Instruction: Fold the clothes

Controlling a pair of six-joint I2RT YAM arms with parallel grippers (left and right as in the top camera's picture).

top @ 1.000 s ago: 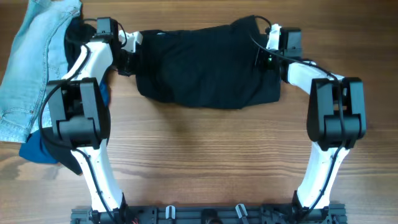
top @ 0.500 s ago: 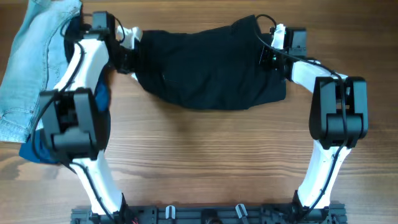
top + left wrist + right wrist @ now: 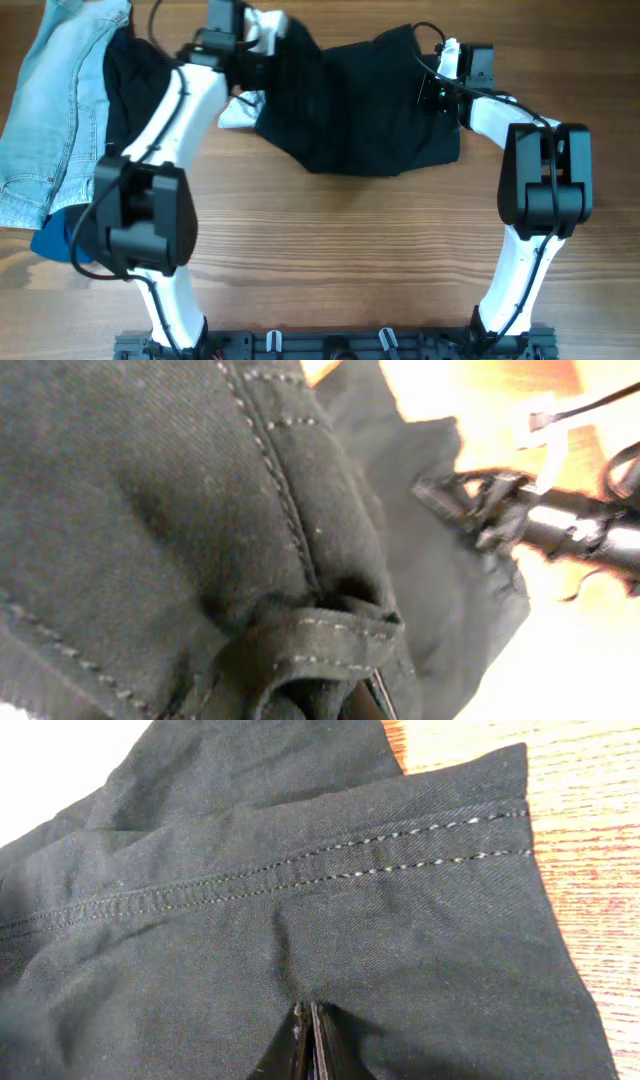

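Wooden table (image 3: 330,250), brown plank grain, bare across its middle. Light blue denim garment (image 3: 50,110), spread at the far left edge. Black fabric piece (image 3: 125,90), lying against the denim. Dark blue cloth (image 3: 55,240), bunched below the denim. Small white scrap (image 3: 238,112), kind unclear. Black rail (image 3: 330,345) along the near edge.

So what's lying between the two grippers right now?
Only the black shorts. They hang across the whole gap from the left gripper to the right gripper, each shut on an end of the fabric. The overhead view shows this.
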